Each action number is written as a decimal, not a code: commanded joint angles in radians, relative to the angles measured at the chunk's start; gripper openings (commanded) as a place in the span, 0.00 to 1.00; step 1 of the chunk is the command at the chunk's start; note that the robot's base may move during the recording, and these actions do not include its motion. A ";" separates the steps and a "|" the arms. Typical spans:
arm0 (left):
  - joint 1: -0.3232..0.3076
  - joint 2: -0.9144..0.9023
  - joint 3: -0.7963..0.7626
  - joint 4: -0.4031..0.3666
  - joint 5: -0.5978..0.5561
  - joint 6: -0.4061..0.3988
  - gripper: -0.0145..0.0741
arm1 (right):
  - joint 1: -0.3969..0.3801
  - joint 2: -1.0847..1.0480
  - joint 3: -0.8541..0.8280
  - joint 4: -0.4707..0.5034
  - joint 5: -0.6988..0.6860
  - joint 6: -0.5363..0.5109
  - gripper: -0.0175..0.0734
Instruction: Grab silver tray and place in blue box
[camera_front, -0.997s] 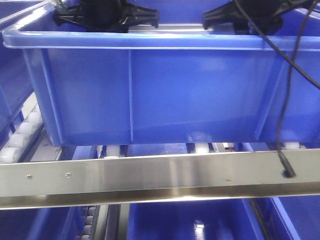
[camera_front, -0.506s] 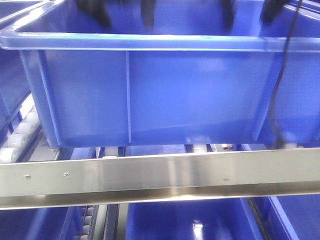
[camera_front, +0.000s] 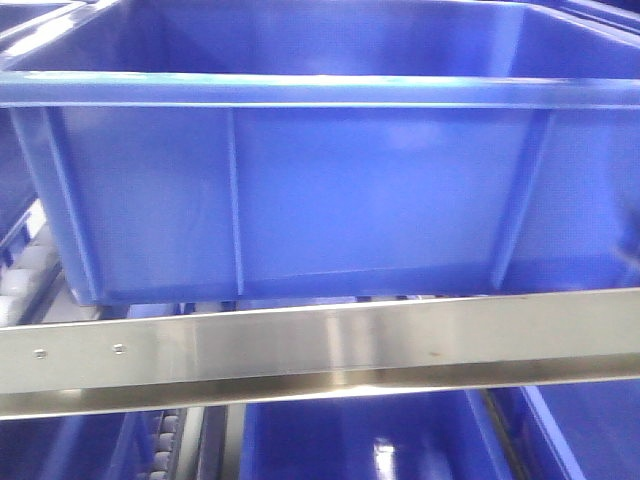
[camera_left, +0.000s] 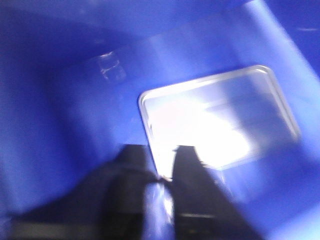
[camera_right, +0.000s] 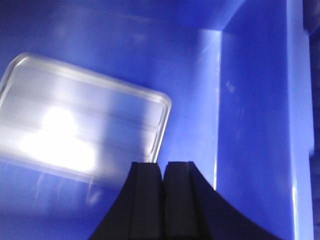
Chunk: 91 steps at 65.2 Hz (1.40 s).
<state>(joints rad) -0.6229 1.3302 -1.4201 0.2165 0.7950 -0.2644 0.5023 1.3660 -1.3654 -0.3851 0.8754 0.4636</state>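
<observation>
The blue box (camera_front: 320, 190) fills the front view, where neither gripper shows. The silver tray (camera_left: 220, 120) lies flat on the box floor, its long ribs faintly visible through glare and blur. In the left wrist view, my left gripper (camera_left: 160, 150) hangs above the tray's near left edge, with a narrow gap between its dark fingers and nothing in it. In the right wrist view, the tray (camera_right: 80, 125) sits at the left, near a box wall (camera_right: 250, 125). My right gripper (camera_right: 162, 165) is above the tray's right corner, fingers pressed together on nothing.
A steel rail (camera_front: 320, 350) runs across in front of the box. White conveyor rollers (camera_front: 20, 275) show at the left. Another blue crate (camera_front: 350, 440) sits on the level below, and one more (camera_front: 15, 150) stands to the left.
Both grippers and the black cable, seen over the box's rim a second ago, have left the front view. The box now sits slightly further left in the frame.
</observation>
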 joint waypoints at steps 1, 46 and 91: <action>-0.006 -0.127 0.090 0.002 -0.114 0.004 0.06 | 0.009 -0.116 0.087 -0.031 -0.140 -0.012 0.25; -0.006 -0.798 0.765 0.002 -0.489 0.004 0.05 | 0.011 -0.682 0.810 -0.079 -0.796 -0.012 0.25; 0.184 -0.999 0.933 -0.185 -0.550 0.184 0.05 | 0.011 -0.679 0.810 -0.078 -0.787 -0.012 0.25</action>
<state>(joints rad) -0.4987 0.3914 -0.5214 0.0731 0.3549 -0.1540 0.5125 0.6900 -0.5272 -0.4429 0.1695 0.4629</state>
